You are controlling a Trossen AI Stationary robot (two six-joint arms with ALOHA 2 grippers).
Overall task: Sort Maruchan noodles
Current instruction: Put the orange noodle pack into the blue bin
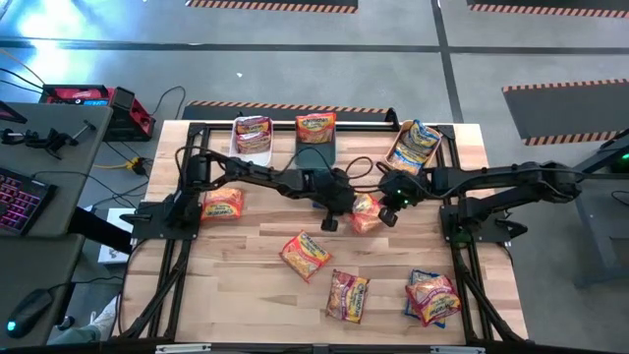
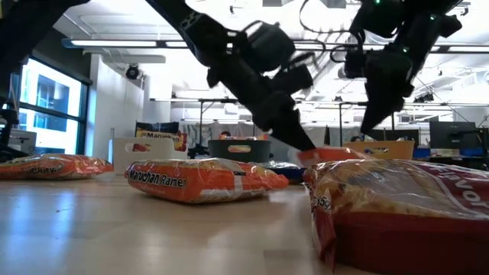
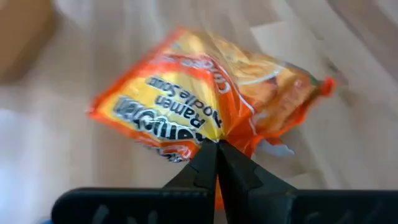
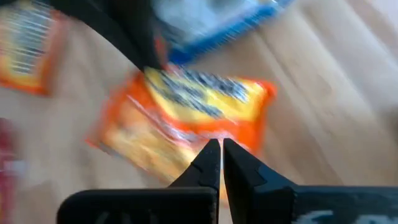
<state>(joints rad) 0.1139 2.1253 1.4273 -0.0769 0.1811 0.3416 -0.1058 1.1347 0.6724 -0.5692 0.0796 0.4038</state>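
Observation:
An orange Maruchan noodles packet [image 1: 366, 213] lies at the table's middle between my two grippers. My left gripper [image 1: 346, 208] reaches in from the left and is shut on it. My right gripper [image 1: 387, 214] is shut and points down just over the packet's right end [image 4: 249, 99]. Other packets rest flat on the wood: orange ones [image 1: 222, 204] [image 1: 306, 254], a pink-red one [image 1: 347, 295], and a pink-red one on a blue one [image 1: 430, 297]. My left gripper pinches the orange packet's crinkled edge [image 3: 208, 134] between its two fingertips. The fingers slant down from the table's left. The packet sits tilted in the hold; whether it is clear of the wood I cannot tell. Whether my right gripper touches the packet I cannot tell.
Three bins stand along the far edge: a white one [image 1: 239, 147] with a pink-red packet, a dark one [image 1: 315, 154] with an orange packet, an orange one [image 1: 398, 157] with a blue-and-yellow packet. A black frame [image 1: 187, 133] rims the table. Bare wood lies at the near left.

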